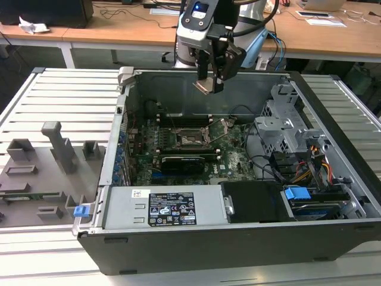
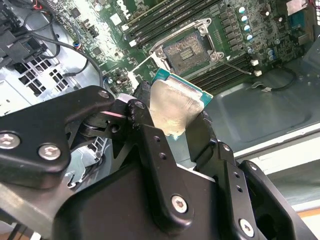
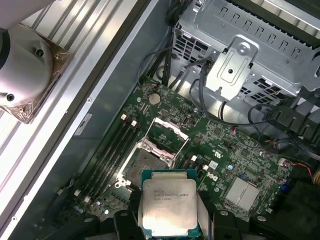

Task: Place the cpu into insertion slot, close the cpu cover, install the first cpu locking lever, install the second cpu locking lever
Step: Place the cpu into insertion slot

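My gripper (image 1: 212,82) hangs above the open computer case, shut on the cpu (image 1: 207,87), a flat square chip with a dull silvery-tan face. In both wrist views the cpu (image 2: 172,105) (image 3: 167,207) sits between the black fingers (image 2: 142,102), and the gripper (image 2: 172,114) (image 3: 170,224) is well above the board. The insertion slot (image 1: 191,138) (image 2: 187,50) (image 3: 142,167) lies below on the green motherboard, its dark centre bare. The cpu cover (image 3: 172,129) stands swung open at the slot's edge.
A black card (image 1: 187,161) lies just in front of the slot. The grey drive cage (image 1: 286,119) and cables fill the exterior view's right of the case. The power supply (image 1: 169,208) spans the front. Grey fixtures (image 1: 59,149) stand outside on the exterior view's left.
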Tool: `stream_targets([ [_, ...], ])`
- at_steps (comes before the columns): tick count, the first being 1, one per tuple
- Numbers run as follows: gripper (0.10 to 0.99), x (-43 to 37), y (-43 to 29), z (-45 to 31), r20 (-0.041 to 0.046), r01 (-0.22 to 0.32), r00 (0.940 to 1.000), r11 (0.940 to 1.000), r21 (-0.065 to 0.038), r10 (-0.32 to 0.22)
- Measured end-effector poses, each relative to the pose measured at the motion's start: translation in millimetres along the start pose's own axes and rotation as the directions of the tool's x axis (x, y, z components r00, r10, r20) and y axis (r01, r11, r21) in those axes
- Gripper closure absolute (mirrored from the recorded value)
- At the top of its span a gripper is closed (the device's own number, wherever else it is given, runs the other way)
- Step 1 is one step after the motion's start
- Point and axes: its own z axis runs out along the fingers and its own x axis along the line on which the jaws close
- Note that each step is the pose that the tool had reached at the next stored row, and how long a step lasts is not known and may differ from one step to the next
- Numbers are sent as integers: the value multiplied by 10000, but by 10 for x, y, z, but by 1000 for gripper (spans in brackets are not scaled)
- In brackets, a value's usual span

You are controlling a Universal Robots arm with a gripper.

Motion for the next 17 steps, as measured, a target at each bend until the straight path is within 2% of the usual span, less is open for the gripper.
stream_targets([
  [4, 561, 1, -1, 1, 20, -233, 9997, 9997, -5, 233],
  [8, 561, 1, -3, 5, 61, -713, 9974, 9975, -14, 713],
  [17, 561, 1, -4, 21, 197, -1658, 9860, 9862, -16, 1658],
])
